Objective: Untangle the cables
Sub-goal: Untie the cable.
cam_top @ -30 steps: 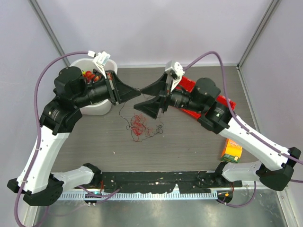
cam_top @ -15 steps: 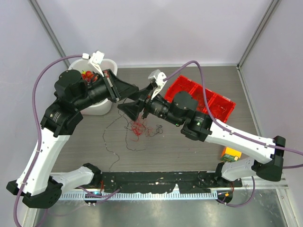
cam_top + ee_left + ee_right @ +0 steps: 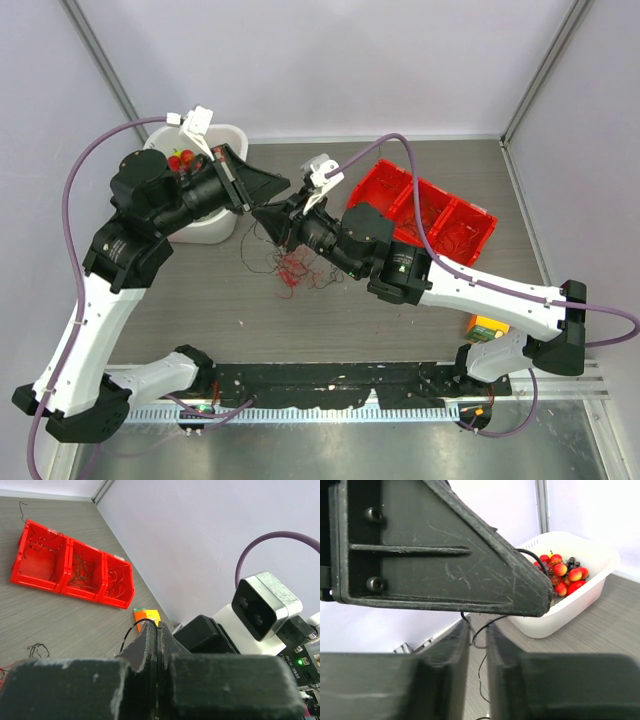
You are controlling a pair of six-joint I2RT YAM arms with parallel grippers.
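Note:
The cables [image 3: 293, 268] are a small red tangle with thin dark strands, lying on the table below both grippers. My left gripper [image 3: 283, 184] is held above the table, shut on one thin black strand [image 3: 131, 631] that loops out of its tip [image 3: 158, 625]. My right gripper [image 3: 258, 212] sits just under the left one's tip. In the right wrist view its jaws [image 3: 477, 632] stand a narrow gap apart. A black strand [image 3: 481, 666] hangs down through that gap, and I see no pinch on it.
A white tub [image 3: 208, 222] of red and yellow fruit [image 3: 563, 574] stands at the back left, under my left arm. A red three-compartment bin [image 3: 440, 215] holding loose wires is at the right. An orange box [image 3: 487, 327] lies near the right arm's base.
My right arm has swung left until its gripper is right under the left gripper's tip, and its jaws have narrowed from wide open. The left gripper stays shut on its strand.

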